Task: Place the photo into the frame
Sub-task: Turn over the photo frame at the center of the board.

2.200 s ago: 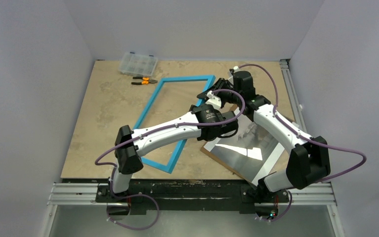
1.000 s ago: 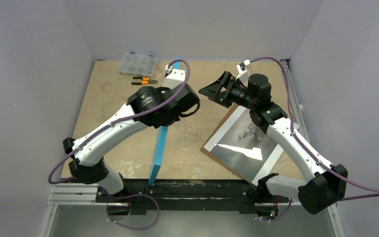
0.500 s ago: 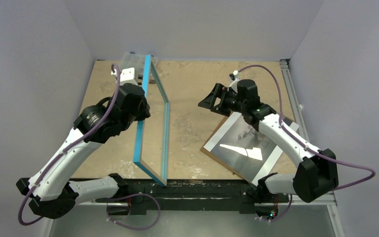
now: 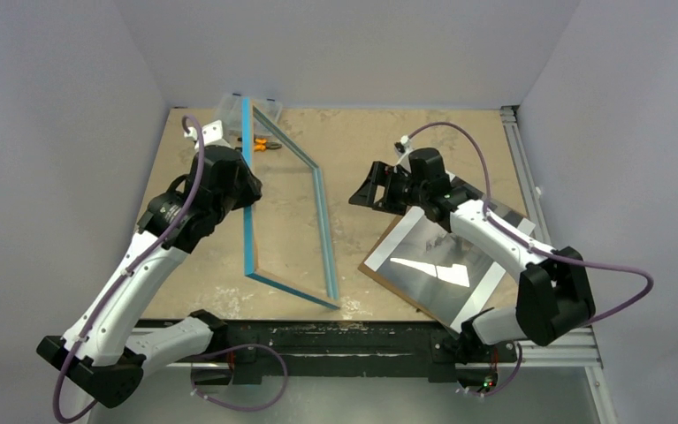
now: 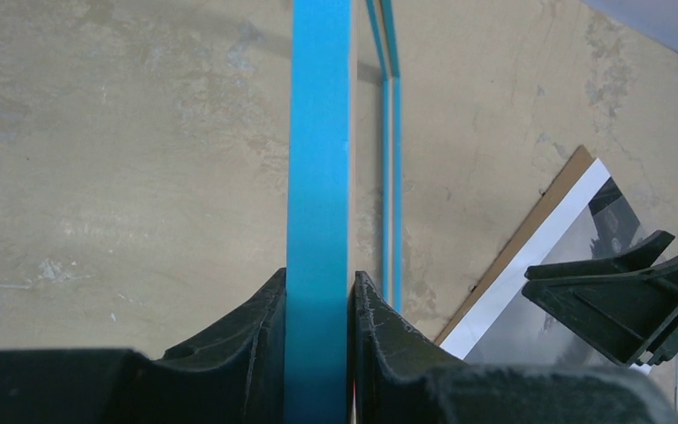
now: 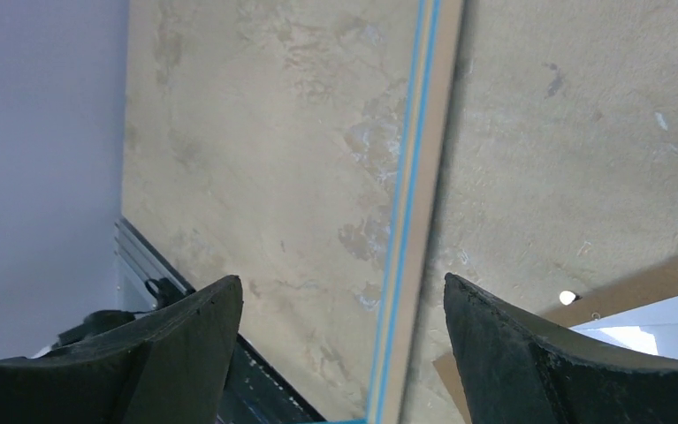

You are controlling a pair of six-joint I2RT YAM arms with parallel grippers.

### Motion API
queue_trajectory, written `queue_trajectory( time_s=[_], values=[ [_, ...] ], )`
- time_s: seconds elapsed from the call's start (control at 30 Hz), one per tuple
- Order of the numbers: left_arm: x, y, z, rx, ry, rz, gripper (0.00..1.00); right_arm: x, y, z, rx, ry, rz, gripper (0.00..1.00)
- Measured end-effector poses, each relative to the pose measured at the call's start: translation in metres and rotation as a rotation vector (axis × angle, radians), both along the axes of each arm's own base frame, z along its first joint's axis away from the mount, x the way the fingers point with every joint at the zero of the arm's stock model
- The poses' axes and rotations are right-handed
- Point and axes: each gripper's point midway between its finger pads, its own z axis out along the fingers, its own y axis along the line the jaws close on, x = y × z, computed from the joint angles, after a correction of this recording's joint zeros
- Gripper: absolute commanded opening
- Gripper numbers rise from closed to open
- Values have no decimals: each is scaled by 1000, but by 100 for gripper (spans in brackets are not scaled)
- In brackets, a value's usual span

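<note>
- frame (image 4: 324, 234): big thin rectangle, four slim bars around an open middle. Bright blue smooth front; a strip of pale raw wood shows along it in the right wrist view.
- frame is off flat, standing up on edge and tilted over the left half of the table (image 4: 370, 141). Its near lower corner is down by the front edge; can't tell if it touches.
- left gripper (image 5: 319, 300): narrow, black moulded fingers clamped on one long blue bar from both sides. The bar fills the gap, with pads touching both faces.
- right gripper (image 6: 339, 291): spread wide, holding nothing. Curved black fingers hang over bare table between the frame and the photo, near the photo's far left corner.
- photo (image 4: 441, 265): large rectangle, glossy with a bright glare patch, grey misty scene, white border. Lies flat and face up on the right side of the table, rotated askew, well apart from the frame.
- cardboard backing board (image 5: 529, 225): brown, matte, flat, under the photo. Only a thin strip shows along the photo's left edges.
- table top: tan, mottled, stone-like, with pale scuffs.
- far left corner: clear plastic compartment box (image 4: 227, 108), partly behind the frame, and orange-handled pliers (image 4: 270, 145) just beside it.
</note>
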Motion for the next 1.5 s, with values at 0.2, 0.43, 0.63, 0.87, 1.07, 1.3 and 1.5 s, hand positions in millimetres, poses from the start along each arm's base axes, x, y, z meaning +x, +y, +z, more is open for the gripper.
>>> queue_trajectory(
  time_s=[0.2,0.43,0.63,0.87,1.07,1.3,1.5],
  values=[
    [-1,5,-47,11,97,16,0,-13,20,-45,-141,20,82,80],
    [-11,22,-80,71,198,56,0,-14,4,-116,-398,114,55,78],
    [-27,41,-118,156,324,79,0,-9,-15,-131,-498,117,14,73],
    [-45,55,-146,221,442,83,8,-3,-17,-135,-523,97,16,39],
    [-44,57,-146,213,445,84,24,-4,-4,-138,-473,99,56,1],
    [-49,69,-156,250,474,83,33,-8,7,-138,-409,121,105,0],
    [-53,76,-182,284,558,89,34,-9,8,-138,-398,126,94,0]
  ],
)
